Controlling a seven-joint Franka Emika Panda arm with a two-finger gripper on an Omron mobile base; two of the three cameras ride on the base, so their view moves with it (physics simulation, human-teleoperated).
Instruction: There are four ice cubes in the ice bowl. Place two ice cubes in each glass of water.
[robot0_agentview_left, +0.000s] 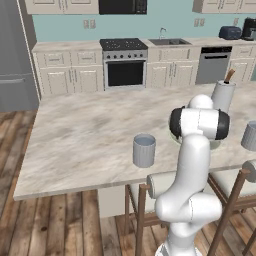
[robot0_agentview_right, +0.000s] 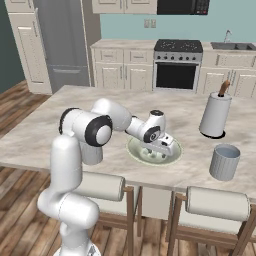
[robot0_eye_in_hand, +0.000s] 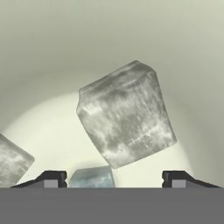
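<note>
My gripper (robot0_agentview_right: 161, 151) reaches down into the ice bowl (robot0_agentview_right: 132, 150), a shallow pale green-white dish on the counter. In the hand view its fingertips (robot0_eye_in_hand: 50, 179) stand wide apart just above the bowl's floor (robot0_eye_in_hand: 109, 39). One ice cube (robot0_eye_in_hand: 124, 113) lies tilted straight ahead. A second ice cube (robot0_eye_in_hand: 92, 177) sits low between the tips, touching neither. A third ice cube (robot0_eye_in_hand: 11, 162) shows at the left edge. One glass of water (robot0_agentview_left: 144, 150) stands left of the bowl, and the other glass (robot0_agentview_right: 224, 161) stands to its right.
A tall white holder (robot0_agentview_right: 215, 115) with a brown-handled utensil stands behind the right glass. Stools with wooden frames (robot0_agentview_right: 131, 210) line the near edge of the counter. My arm's elbow (robot0_agentview_left: 200, 123) blocks the bowl in the left base view.
</note>
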